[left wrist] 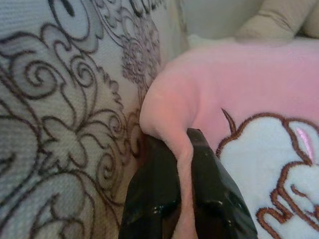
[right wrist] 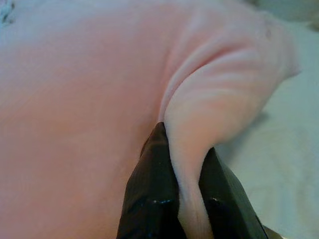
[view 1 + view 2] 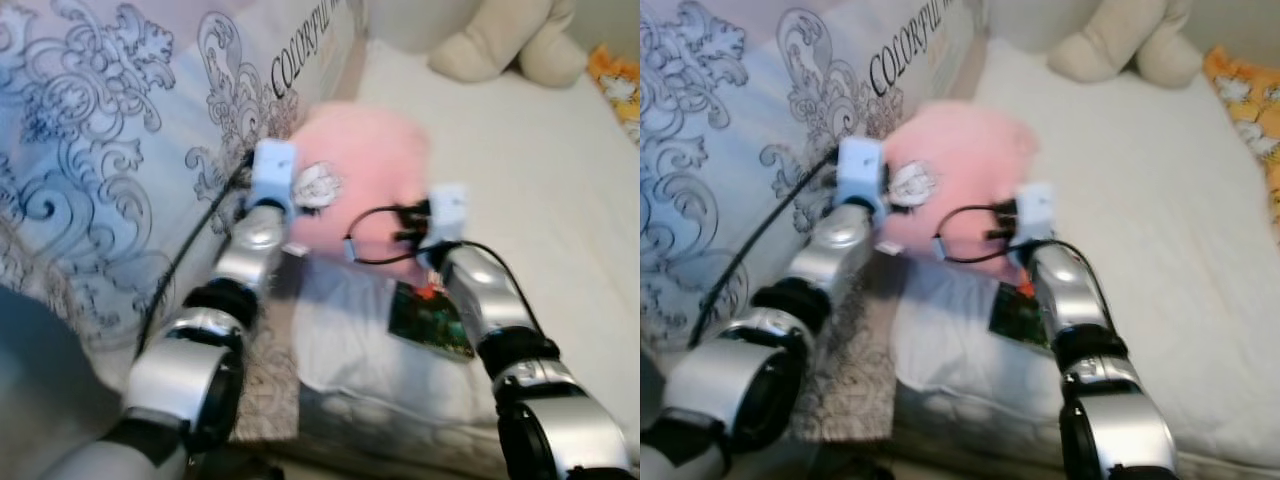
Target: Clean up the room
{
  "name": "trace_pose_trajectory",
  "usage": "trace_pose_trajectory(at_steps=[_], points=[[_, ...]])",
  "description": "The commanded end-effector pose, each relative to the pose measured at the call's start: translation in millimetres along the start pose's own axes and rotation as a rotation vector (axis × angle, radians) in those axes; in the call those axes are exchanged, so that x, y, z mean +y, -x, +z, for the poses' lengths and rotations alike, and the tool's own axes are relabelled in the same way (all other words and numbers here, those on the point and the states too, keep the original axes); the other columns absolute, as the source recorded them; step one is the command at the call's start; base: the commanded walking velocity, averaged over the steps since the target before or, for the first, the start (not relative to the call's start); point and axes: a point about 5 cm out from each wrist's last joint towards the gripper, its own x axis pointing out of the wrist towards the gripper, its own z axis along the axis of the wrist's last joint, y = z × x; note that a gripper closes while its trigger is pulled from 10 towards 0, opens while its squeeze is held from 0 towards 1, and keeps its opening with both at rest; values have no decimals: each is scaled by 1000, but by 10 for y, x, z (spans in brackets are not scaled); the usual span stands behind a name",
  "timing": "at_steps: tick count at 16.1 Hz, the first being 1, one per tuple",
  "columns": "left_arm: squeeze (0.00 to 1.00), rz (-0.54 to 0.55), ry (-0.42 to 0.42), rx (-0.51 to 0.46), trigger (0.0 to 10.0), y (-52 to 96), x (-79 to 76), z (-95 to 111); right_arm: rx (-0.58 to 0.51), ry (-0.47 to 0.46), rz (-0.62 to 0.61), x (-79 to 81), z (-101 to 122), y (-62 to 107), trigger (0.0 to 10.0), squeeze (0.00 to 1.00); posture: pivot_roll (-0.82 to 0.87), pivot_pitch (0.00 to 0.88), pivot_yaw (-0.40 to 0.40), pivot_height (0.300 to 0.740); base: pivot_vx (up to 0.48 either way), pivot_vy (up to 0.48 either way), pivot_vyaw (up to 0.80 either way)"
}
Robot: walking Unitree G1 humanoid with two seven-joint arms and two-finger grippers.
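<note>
We held a pink plush cushion over the bed, left end effector pinching one edge fold, right end effector pinching another, patterned quilt alongside.

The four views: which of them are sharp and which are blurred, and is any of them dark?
Left and right eye views: soft motion blur, pink pillow edges smeared; left wrist view: sharp on the left gripper pinching pink fabric; right wrist view: right gripper clear, pillow slightly soft. None is dark; lighting is even.
</note>
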Motion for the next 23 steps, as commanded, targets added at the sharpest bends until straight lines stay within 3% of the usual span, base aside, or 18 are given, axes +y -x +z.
trace_pose_trajectory(at_steps=[1, 2, 4, 5, 6, 8, 13, 14, 15, 16, 18, 20, 23], points=[[0, 47, 3, 16, 10000, -7, 57, -25, 29, 53, 3, -66, -60, 33, 10000, 0, -47, 85, -43, 740, 0, 0, 0], [0, 86, 15, 46, 10000, 9, 128, -107, 66, 123, 41, 10, -90, -9, 10000, 0, -50, 128, -57, 740, 0, 0, 0], [0, 104, -20, 117, 10000, 66, 121, -288, 120, 291, 114, 146, -174, -41, 10000, 0, -42, 165, -58, 740, 0, 0, 0], [0, 105, -17, 162, 10000, 103, 103, -392, 145, 309, 110, 162, -221, -40, 10000, 0, -41, 169, -58, 740, 0, 0, 0], [0, 82, -30, 237, 10000, 178, 33, -571, 202, 313, 105, 189, -319, -31, 10000, 0, -47, 183, -55, 740, 0, 0, 0], [0, 60, -43, 270, 10000, 232, -65, -668, 236, 305, 88, 206, -373, -29, 10000, 0, -52, 189, -52, 740, 0, 0, 0], [0, 25, -33, 202, 10000, 146, -179, -469, 221, 237, 11, 90, -297, -42, 10000, 0, -56, 164, -56, 740, 0, 0, 0], [0, 14, -19, 193, 10000, 129, -194, -429, 224, 185, -30, 69, -306, -40, 10000, 1000, -57, 156, -57, 740, 0, 0, 0], [333, 14, -18, 188, 10000, 123, -187, -417, 227, 140, -51, 60, -315, -38, 10000, 1000, -56, 152, -56, 740, 0, 0, 0], [1000, 12, -38, 170, 10000, 113, -171, -392, 235, 61, -60, 89, -351, -36, 10000, 1000, -57, 145, -52, 740, 0, 0, 0], [1000, -25, -137, 138, 10000, 129, -204, -398, 235, -108, -73, 152, -390, -45, 10000, 1000, -47, 119, -62, 740, 0, 0, 0], [1000, -36, -146, 157, 10000, 174, -226, -488, 230, -158, -84, 194, -395, -57, 10000, 1000, -49, 91, -61, 740, 0, 0, 0], [1000, -47, -120, 173, 10000, 227, -276, -574, 202, -108, -106, 206, -372, -66, 10000, 1000, -32, 53, -63, 740, 0, 0, 0]])
